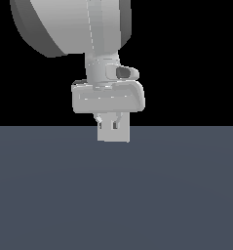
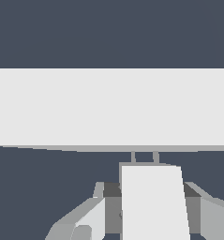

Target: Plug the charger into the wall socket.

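- Two thin prongs [image 2: 144, 157] at the front of the charger [image 2: 153, 201] reach to the face of the wall socket [image 2: 113, 108] in the wrist view; whether they have entered it cannot be told.
- The gripper [image 1: 111, 122] is closed on the charger, a finger [image 2: 87, 220] on each side of the block, so the block sits between them and juts forward.
- In the exterior view the charger [image 1: 113, 133] hangs below the arm's hand, just over the far edge of the dark tabletop [image 1: 116, 195]; the socket plate shows there as a pale square at the fingers.
- The block looks rigid, plain and smooth-sided, probably light; its flat flanks are the natural hold, and a smooth face could slip under a push.
- The prongs seem the delicate part: an off-line shove could jam them against the plate.
- The plate is broad and upright, spanning nearly the whole wrist view, so there is no room ahead, only straight in.
- Open tabletop lies to both sides and nearer the exterior camera, leaving free room to back off and realign.
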Robot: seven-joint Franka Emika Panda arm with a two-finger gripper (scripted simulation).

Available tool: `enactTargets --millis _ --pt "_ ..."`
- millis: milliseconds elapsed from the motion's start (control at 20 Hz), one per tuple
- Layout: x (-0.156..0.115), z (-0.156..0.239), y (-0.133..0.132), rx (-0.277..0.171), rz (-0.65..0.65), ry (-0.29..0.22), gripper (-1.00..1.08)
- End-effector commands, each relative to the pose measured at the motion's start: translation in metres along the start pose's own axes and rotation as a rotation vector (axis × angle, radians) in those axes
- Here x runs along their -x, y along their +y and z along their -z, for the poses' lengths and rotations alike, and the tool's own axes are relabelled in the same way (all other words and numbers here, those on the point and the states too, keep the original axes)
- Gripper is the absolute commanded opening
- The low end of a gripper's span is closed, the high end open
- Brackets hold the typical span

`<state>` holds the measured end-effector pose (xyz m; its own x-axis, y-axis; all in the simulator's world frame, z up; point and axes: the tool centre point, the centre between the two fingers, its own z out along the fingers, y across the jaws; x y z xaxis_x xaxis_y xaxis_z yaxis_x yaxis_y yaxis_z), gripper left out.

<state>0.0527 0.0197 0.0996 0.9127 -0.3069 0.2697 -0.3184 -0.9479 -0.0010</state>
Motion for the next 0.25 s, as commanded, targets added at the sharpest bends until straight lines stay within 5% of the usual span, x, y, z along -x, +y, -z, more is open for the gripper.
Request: enactTargets --millis 0,200 --pt "-0.0057 -0.0014 0.0005 0.000 -0.001 0.001 -1.00" --pt "-0.0081 -0.0019 0.0002 0.001 -0.001 0.001 -1.00"
